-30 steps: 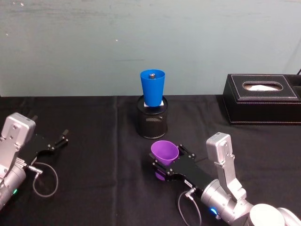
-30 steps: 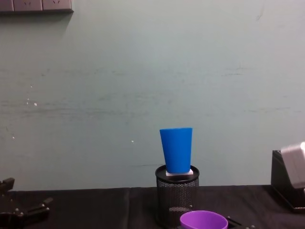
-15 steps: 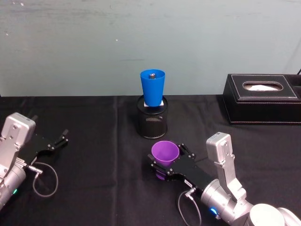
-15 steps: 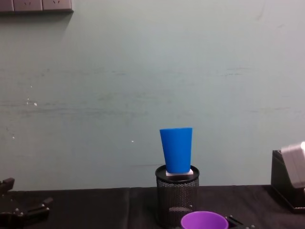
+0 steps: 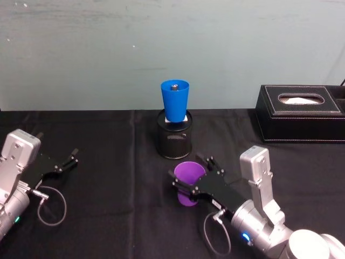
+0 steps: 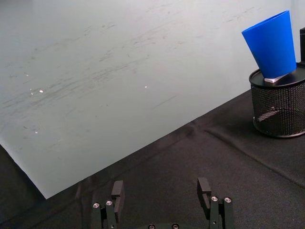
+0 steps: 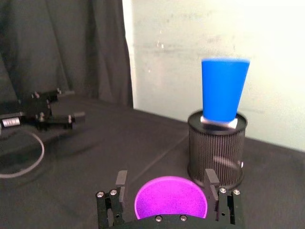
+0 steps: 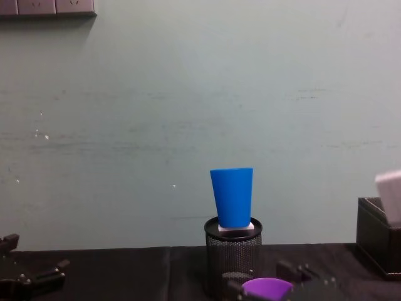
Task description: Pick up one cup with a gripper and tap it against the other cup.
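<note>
Nearest the robot, the right pincer (image 5: 195, 175), a flat black two-fingered jaw on a silver arm, is open around the plain purple plastic tumbler (image 5: 188, 183), a finger to each side, not gripping it; the tumbler sits upright in front of the black mesh pen holder (image 5: 174, 141) and a little to its right, on the black-draped tabletop (image 5: 108, 140); in the right wrist view the purple mouth (image 7: 170, 202) lies centred between the two fingers. Far to the left of the holder the left pincer (image 5: 69, 159) hangs parked above the cloth, its fingers spread wide and empty. On top of the holder stands the bright blue plastic tumbler (image 5: 175, 101), perched on a small white block and so probably easy to topple. To do the tap well, I judge the purple tumbler must be raised to the blue one's wall, kept upright, then brought forward slowly; a light touch on the side, not a shove. Well right of the holder sits a black tissue box (image 5: 301, 112), clear of the path.
</note>
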Robot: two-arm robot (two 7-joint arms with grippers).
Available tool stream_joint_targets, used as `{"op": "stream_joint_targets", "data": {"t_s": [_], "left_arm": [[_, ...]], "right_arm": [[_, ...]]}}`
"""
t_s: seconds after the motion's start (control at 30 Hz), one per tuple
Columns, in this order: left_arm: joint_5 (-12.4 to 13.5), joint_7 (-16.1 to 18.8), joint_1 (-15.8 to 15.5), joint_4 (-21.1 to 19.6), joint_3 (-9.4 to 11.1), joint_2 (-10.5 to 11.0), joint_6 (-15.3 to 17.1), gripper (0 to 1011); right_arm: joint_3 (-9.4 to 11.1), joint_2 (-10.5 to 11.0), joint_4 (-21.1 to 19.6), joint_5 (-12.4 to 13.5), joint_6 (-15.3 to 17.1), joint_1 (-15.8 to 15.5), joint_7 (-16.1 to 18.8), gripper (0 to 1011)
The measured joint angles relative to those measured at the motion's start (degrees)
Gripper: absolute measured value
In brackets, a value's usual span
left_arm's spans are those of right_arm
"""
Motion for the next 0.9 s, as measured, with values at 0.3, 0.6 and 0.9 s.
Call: {"op": "stream_joint_targets", "data": {"t_s": [0.3,0.6,0.9], "left_arm": [[0.0,0.0,0.0,0.0,0.0,0.0,0.0,1000],[0.0,0.0,0.0,0.0,0.0,0.0,0.0,1000],[0.0,0.0,0.0,0.0,0.0,0.0,0.0,1000]], "right_arm": [[2.2,-0.2,-4.8,1.3,-0.5,-1.2,-1.7,1003],[6.4,-1.9,-7.3,0.7,-1.2,-2.9,-7.9,1003],[11.5,-6.1,-4.7,-4.7,1.0,-3.0,-20.3,1002]]}}
